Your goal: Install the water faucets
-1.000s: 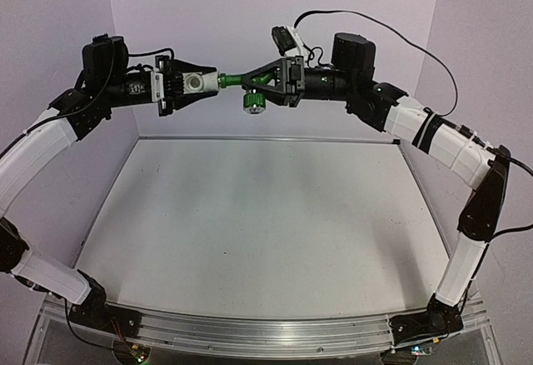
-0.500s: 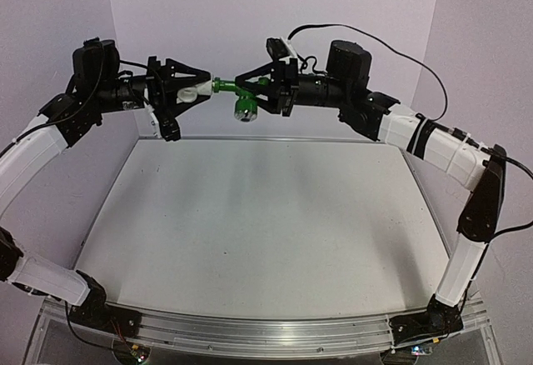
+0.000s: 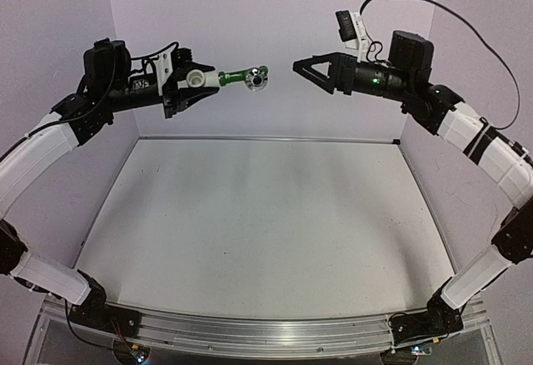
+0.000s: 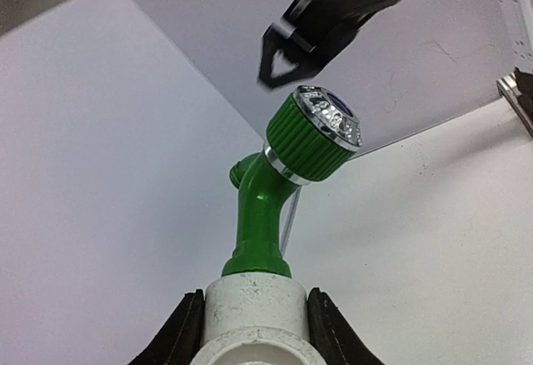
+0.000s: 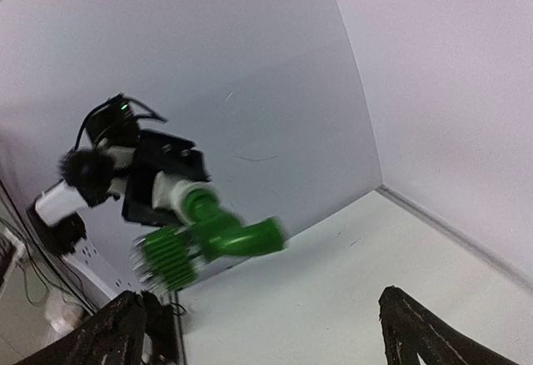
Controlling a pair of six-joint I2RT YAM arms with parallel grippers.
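Lilac walls [image 3: 250, 15] close in a white bench [image 3: 250, 240] on three sides, and both arms reach high over its far edge. On the left, the left claw [image 3: 198, 82] is clamped on the white fitting [image 3: 197, 79]. Its wrist view shows one black finger [image 4: 187, 336] pressed against each side of the block. The green tap [image 3: 236, 76] is seated in the front of the fitting. Its stem runs right toward the middle of the scene, then kinks to a ribbed green knob capped by the round silvery end [image 3: 257, 76]. Tap and fitting hang together in the air, well above the bench, touching only that claw.

To the right, at about the same height, the right claw [image 3: 300, 66] points back at the tap's end. A clear gap lies between them, and it touches neither piece. In its own wrist view its two fingers [image 5: 117, 336] stand wide apart at the lower corners. The tap shows blurred beyond them, well apart from both tips. A black cable [image 3: 433, 15] loops over the right arm, against the far wall
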